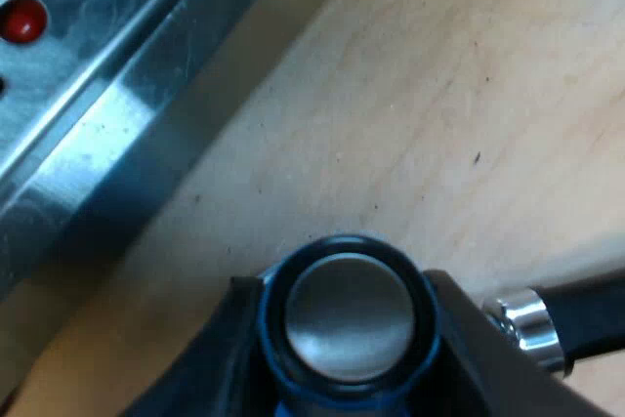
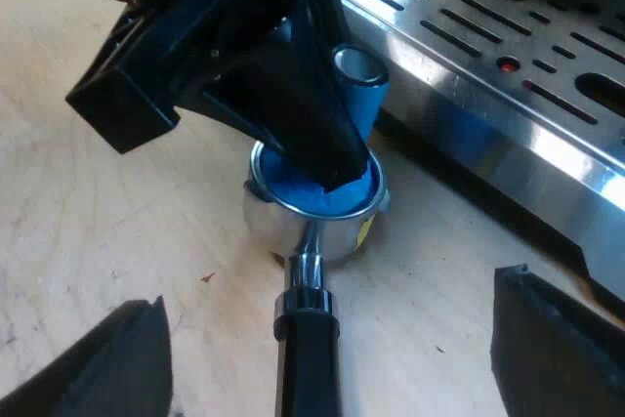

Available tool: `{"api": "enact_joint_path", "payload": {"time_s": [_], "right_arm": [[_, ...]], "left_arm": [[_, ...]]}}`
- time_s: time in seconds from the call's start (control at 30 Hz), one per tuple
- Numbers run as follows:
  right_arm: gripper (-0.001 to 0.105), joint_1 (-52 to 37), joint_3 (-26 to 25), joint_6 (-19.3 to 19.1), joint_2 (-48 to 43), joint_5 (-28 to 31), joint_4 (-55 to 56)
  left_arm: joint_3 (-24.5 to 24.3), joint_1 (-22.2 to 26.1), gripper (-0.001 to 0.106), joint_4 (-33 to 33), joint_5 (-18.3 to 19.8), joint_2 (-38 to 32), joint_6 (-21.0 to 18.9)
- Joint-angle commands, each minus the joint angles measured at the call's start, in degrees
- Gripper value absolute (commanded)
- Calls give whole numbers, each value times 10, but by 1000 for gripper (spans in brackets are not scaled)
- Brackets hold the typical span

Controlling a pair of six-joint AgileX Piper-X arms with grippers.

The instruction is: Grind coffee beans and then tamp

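Tamper [image 2: 363, 109] stands in the metal holder [image 2: 293, 233], gripped by your left end effector [image 1: 349, 349]; your right end effector [image 2: 337, 339] is spread wide over the dark handle [image 2: 308, 368].

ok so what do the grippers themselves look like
Both are black. The left gripper has a boxy body narrowing to two matte fingers. The right gripper has matte black wedge fingers with slanted tips. No markings are visible.

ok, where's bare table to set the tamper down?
Bare wooden table beside the metal holder, on its side away from the espresso machine. Crowded: the blue tamper sits in the holder close to the machine, and my open right gripper flanks the handle.
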Motion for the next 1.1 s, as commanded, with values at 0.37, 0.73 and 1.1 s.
{"api": "enact_joint_path", "payload": {"time_s": [0.37, 0.73, 1.1], "right_arm": [[69, 1, 0, -3, -3, -1, -9], [69, 1, 0, -3, -3, -2, -13], [69, 1, 0, -3, -3, -23, -20]], "left_arm": [[59, -4, 0, 107, -11, 35, -1], [44, -4, 0, 119, -15, 10, -1], [43, -4, 0, 105, -15, -69, -1]]}}
